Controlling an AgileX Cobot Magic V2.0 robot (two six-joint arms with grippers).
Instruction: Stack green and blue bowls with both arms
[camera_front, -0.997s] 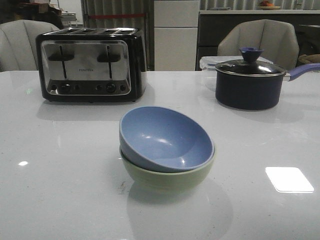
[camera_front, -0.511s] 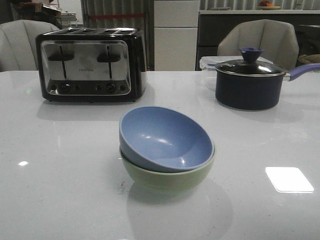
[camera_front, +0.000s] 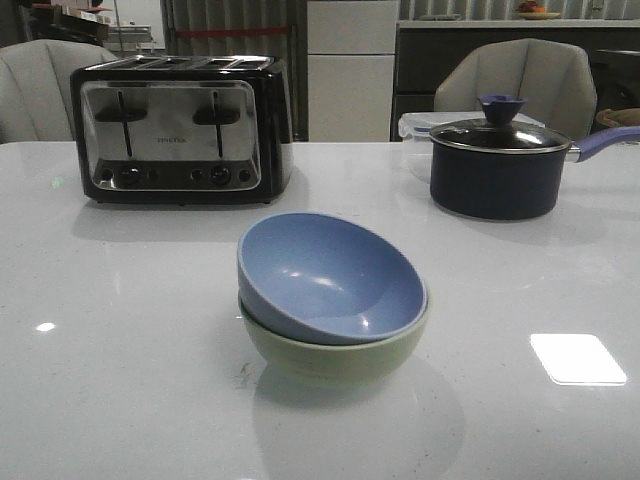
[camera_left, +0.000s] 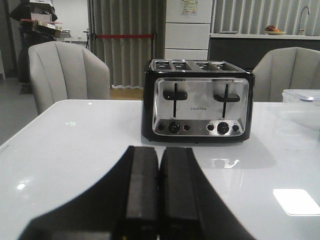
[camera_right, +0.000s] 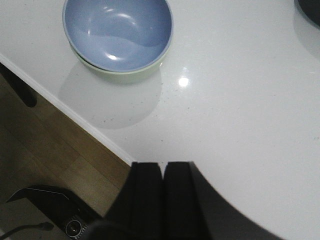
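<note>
The dusty blue bowl (camera_front: 330, 275) sits tilted inside the pale green bowl (camera_front: 335, 352) at the middle of the white table. Both show in the right wrist view too: the blue bowl (camera_right: 118, 31) in the green bowl (camera_right: 125, 76), near the table's edge. Neither arm shows in the front view. My left gripper (camera_left: 158, 156) is shut and empty, high over the table, facing the toaster. My right gripper (camera_right: 163, 167) is shut and empty, held above the table's edge, apart from the bowls.
A black and chrome toaster (camera_front: 180, 130) stands at the back left. A dark lidded saucepan (camera_front: 497, 170) with a blue handle stands at the back right, a clear plastic box behind it. Grey chairs stand beyond the table. The wooden floor (camera_right: 55, 150) lies past the table's edge.
</note>
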